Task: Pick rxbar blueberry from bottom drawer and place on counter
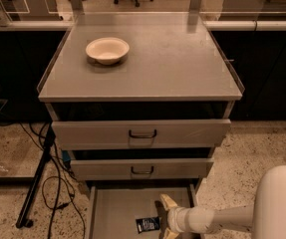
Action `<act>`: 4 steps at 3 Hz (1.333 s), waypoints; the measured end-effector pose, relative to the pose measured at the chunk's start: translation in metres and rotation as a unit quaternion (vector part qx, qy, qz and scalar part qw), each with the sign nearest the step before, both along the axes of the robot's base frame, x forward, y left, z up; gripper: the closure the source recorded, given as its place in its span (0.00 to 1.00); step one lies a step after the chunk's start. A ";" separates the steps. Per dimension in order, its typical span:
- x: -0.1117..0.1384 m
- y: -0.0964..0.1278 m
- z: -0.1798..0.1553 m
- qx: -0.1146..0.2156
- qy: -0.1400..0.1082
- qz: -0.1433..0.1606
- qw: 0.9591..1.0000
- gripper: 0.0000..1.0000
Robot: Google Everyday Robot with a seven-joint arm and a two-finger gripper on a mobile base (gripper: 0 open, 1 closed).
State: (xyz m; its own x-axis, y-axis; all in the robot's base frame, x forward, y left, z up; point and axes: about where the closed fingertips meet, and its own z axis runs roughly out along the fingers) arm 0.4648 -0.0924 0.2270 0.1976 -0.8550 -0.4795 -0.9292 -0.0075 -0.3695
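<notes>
The rxbar lay flat in the open drawer, about midway between its left and right sides. The gripper hung just right of it, spread and empty. The bar looked light, thin and probably slick, so a gentle pinch across its narrow width seemed best.

Counter bears a bowl; bottom drawer holds rxbar blueberry beside the end effector.

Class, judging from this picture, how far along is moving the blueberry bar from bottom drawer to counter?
Done: the bottom drawer is open. In hand: the gripper, open, is beside the rxbar blueberry, which lies on the drawer floor, not lifted. Left: grasp, lift, place on the counter, where a bowl sits.
</notes>
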 end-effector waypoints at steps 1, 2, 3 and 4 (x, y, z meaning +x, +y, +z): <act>-0.002 -0.007 -0.012 -0.007 -0.006 -0.001 1.000 0.00; 0.002 -0.006 -0.029 -0.005 -0.006 -0.004 1.000 0.00; 0.011 -0.004 -0.057 -0.003 0.007 -0.012 1.000 0.00; 0.015 -0.002 -0.081 -0.004 0.025 -0.022 0.999 0.00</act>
